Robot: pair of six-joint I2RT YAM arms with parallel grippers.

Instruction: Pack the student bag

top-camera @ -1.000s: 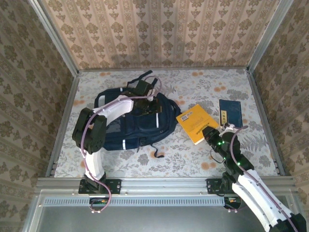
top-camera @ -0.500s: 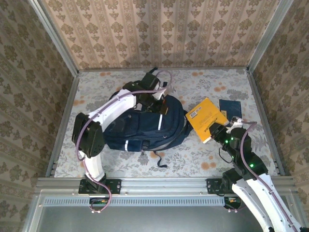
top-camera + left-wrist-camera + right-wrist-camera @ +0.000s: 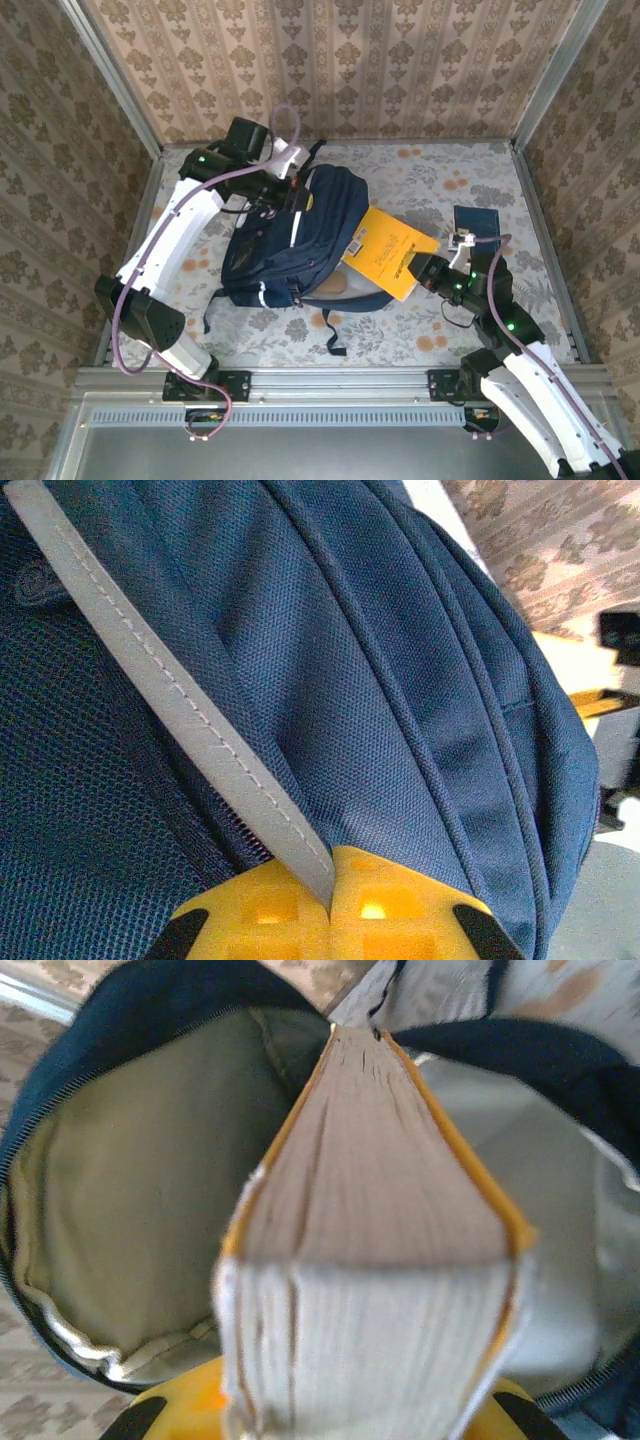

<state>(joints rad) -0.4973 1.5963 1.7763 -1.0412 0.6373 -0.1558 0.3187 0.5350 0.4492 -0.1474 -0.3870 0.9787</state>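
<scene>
Floral-cloth counter (image 3: 420, 180), wallpaper (image 3: 350, 70) on three sides. Left of centre lies the bag (image 3: 300, 240), mouth turned to my right. My left pincer (image 3: 288, 192) is clenched on its top fabric beside a grey stripe (image 3: 180, 710), cloth pinched between the pads (image 3: 400, 910). Purpose, I judge: hoist the upper lip so the mouth gapes. My right pincer (image 3: 428, 272) grasps the yellow book (image 3: 390, 250) by one end, far end aimed into the opening. Pale lining (image 3: 130, 1180) shows either side of the page edge. From above, the leading corner sits at the mouth, most of the book outside. Blue book (image 3: 478, 225) waits flat on the counter, near the right pincer.
</scene>
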